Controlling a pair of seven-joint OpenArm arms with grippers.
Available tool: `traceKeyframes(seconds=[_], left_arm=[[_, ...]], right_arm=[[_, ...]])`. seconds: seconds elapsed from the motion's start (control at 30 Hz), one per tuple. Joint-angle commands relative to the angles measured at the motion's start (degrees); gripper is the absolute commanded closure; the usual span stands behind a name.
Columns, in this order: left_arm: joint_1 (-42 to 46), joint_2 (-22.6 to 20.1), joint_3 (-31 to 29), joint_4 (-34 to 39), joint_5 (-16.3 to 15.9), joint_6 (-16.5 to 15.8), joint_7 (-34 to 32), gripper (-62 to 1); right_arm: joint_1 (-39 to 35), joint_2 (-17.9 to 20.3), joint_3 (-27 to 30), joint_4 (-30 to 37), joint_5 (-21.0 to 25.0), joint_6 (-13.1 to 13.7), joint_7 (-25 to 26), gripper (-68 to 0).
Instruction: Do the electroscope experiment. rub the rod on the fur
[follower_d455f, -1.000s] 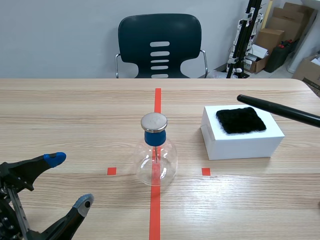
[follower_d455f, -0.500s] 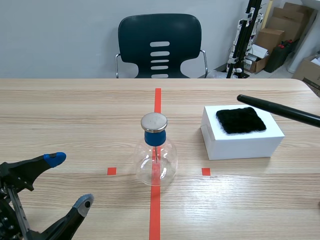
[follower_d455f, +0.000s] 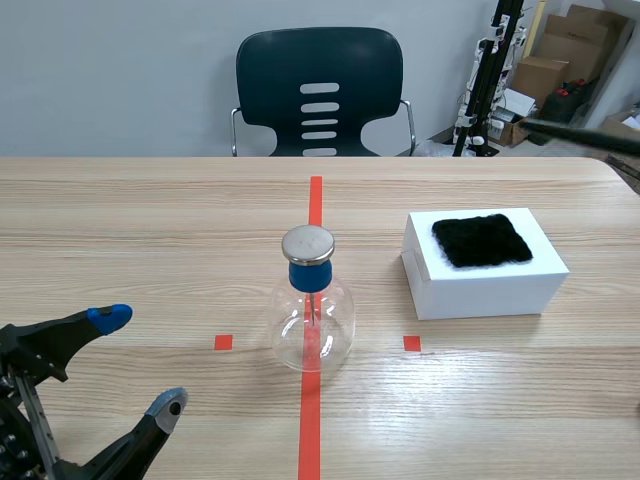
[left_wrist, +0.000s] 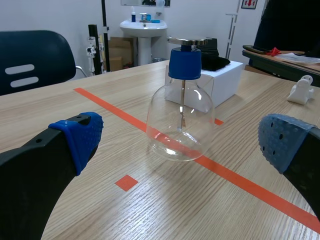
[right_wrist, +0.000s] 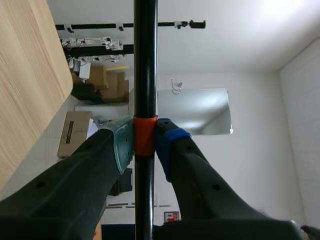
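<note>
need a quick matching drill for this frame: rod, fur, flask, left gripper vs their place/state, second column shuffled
Column 1:
1. rod
2. fur
3. flask
4. left gripper

Column 2:
A. open, holding nothing
B. lying on top of the white box
C. clamped between the fingers of the right gripper
D. standing on the red tape line

Pairs: 1-C, 2-B, 3-D, 4-A
</note>
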Motion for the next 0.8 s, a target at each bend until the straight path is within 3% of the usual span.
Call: traceKeyframes(seconds=[0.0, 0.13, 0.27, 0.33, 0.5, 0.77], left_arm=[[-0.2, -0.5, -0.4, 1.1, -0.6, -0.3, -1.0, -62.3], [-0.2, -0.5, -0.4, 1.1, -0.6, -0.3, -1.0, -62.3], [-0.2, -0.5, -0.4, 1.1, -0.6, -0.3, -1.0, -62.3], [-0.2, -0.5, -0.4, 1.1, -0.6, -0.3, -1.0, -62.3], [-0.2, -0.5, -0.4, 1.1, -0.6, -0.3, -1.0, -62.3], [-0.2, -0.5, -0.4, 1.1, -0.6, -0.3, -1.0, -62.3]], right_arm=[[3.1, 2.4, 0.8, -1.0, 0.4, 0.5, -0.5, -0.4], [9.6, 6.3, 0.1, -5.0, -2.2, 5.0, -1.0, -0.4], [16.0, 9.0, -2.8, -10.4, -5.3, 6.2, -1.0, -0.4], [19.2, 9.6, -4.3, -13.0, -7.1, 6.4, -0.9, -0.4], [25.8, 9.6, -6.2, -17.9, -12.3, 11.1, 0.3, -0.4], [32.5, 9.6, -11.1, -24.3, -19.8, 12.2, 1.2, -0.4]])
